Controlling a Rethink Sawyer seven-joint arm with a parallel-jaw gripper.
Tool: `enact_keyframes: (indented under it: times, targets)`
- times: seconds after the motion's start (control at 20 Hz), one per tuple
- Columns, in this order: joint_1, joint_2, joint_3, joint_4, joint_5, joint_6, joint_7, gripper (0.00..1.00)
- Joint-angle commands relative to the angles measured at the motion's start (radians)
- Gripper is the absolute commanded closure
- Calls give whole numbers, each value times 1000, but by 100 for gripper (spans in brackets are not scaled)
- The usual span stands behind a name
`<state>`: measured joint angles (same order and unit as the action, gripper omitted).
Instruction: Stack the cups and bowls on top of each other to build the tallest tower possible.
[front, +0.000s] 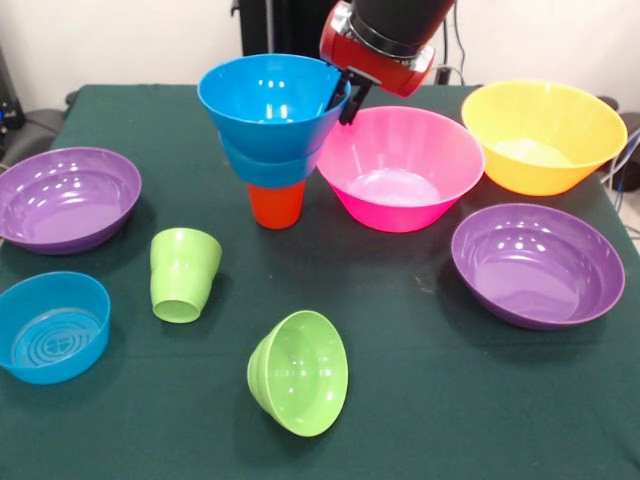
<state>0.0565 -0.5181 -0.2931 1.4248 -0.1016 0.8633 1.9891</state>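
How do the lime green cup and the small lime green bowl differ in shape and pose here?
The lime green cup lies on its side with its base facing the camera, while the small lime green bowl lies tipped on its side, its opening facing the camera. The cup is narrow with stepped ridges; the bowl is wider with smooth, flaring walls. Both are glossy lime green and sit apart from the tower.
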Motion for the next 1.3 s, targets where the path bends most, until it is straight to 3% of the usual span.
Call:
enact_keyframes:
  times: [0.05,0.8,1.3]
  targets:
    - [17,21,54,-6,17,-43,162,100]
    - [-4,34,15,52,-45,-20,96,100]
    - [-19,53,36,51,-27,-96,92,100]
